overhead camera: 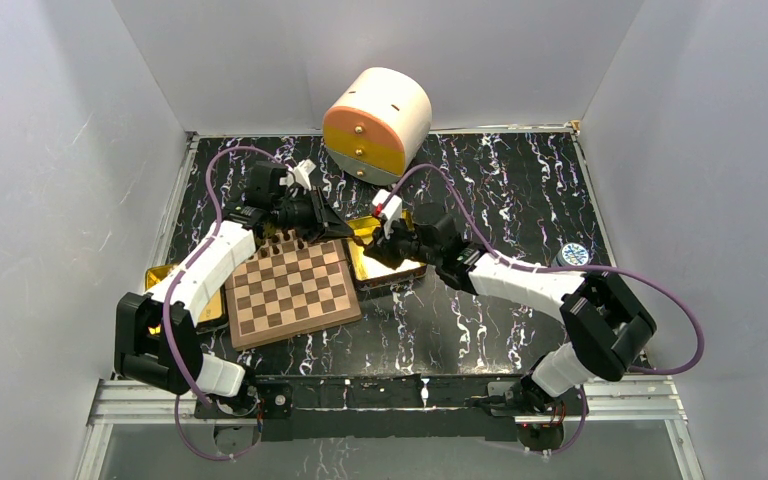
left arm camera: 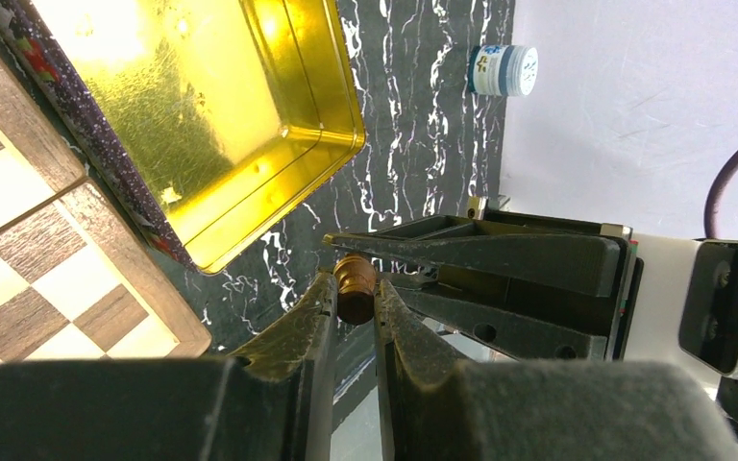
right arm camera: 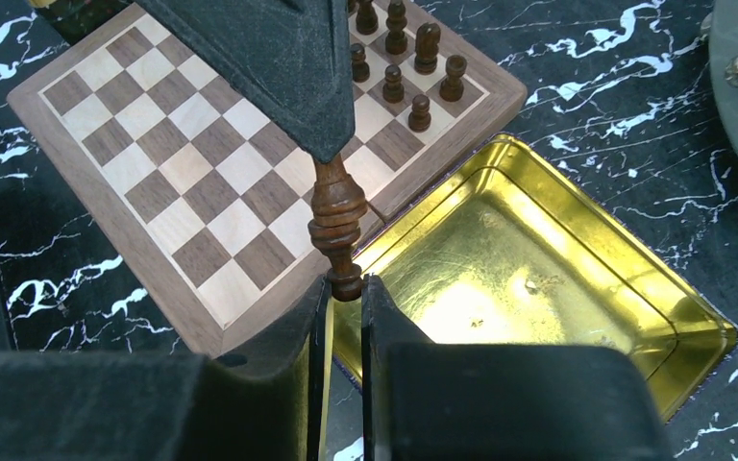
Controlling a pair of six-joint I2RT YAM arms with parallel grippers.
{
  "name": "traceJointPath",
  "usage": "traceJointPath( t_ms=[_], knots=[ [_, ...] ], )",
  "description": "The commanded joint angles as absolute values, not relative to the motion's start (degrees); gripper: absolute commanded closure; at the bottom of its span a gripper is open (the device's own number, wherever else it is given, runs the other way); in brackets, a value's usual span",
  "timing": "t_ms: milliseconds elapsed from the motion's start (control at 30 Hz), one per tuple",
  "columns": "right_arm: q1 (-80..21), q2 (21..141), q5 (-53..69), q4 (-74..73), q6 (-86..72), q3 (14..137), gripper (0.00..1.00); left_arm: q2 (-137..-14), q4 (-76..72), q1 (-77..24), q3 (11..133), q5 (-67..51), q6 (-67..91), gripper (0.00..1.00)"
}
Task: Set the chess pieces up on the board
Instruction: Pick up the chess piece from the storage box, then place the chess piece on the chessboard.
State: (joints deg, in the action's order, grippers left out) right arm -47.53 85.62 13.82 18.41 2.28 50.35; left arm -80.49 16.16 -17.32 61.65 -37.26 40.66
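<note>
**One piece, two grips**

Right wrist: right gripper [right arm camera: 346, 288] pinches the lower tip of one chess piece [right arm camera: 336, 216]. Left gripper [left arm camera: 354, 303] clamps its other end, above the board [right arm camera: 154, 192] edge beside a gold tin [right arm camera: 557, 279]. Seven standing pieces [right arm camera: 394, 82] at the far corner. Top view only: second tin [overhead camera: 159, 274].

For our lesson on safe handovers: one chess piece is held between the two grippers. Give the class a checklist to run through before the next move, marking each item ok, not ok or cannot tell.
1. Left gripper pinches the chess piece: ok.
2. Right gripper closed on its other end: ok, it looks so.
3. Chess piece clear of the board and the gold tin: ok, held above them.
4. Standing pieces upright on their squares: ok.
5. Bare squares free on the board: ok, most are.
6. How firm the right gripper's hold is: cannot tell.
</note>
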Motion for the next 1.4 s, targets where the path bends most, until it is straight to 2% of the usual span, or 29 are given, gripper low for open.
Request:
traceJointPath(
  t_ms=[0, 400, 567, 767, 967, 1167, 1367],
  knots=[
    [-47.46, 82.54, 15.37, 22.46, 1.54, 48.9, 1.0, -78.53, 18.44, -17.22, 62.51, -35.26, 38.57, 1.0],
    [-47.44, 77.88, 14.33, 20.39, -3.4, 44.63, 1.0, -79.39, 28.78, -14.11, 70.32, -24.44, 30.85, 1.0],
    [-47.45, 76.15, 16.01, 20.55, -5.06, 43.28, 1.0, -80.26, 36.94, -9.33, 75.65, -8.37, 23.7, 1.0],
    [-47.46, 74.13, 18.44, 18.41, -6.26, 42.88, 0.99, -82.26, 38.15, -4.51, 77.26, 2.81, 21.53, 0.99],
    [-47.39, 72.36, 19.6, 18.4, -7.27, 42.3, 0.98, -85.72, 39.17, -0.2, 78.25, 8.54, 19.43, 0.99],
    [-47.45, 73.61, 20.25, 19.22, -7.84, 42.6, 0.98, -86.59, 38.38, 7.06, 78.38, 9.57, 18.26, 0.99],
    [-47.46, 73.69, 20.89, 19.27, -8.01, 42.98, 0.97, -88.96, 37.1, 10.18, 75.82, 8.33, 17.37, 1.0]
  ],
)
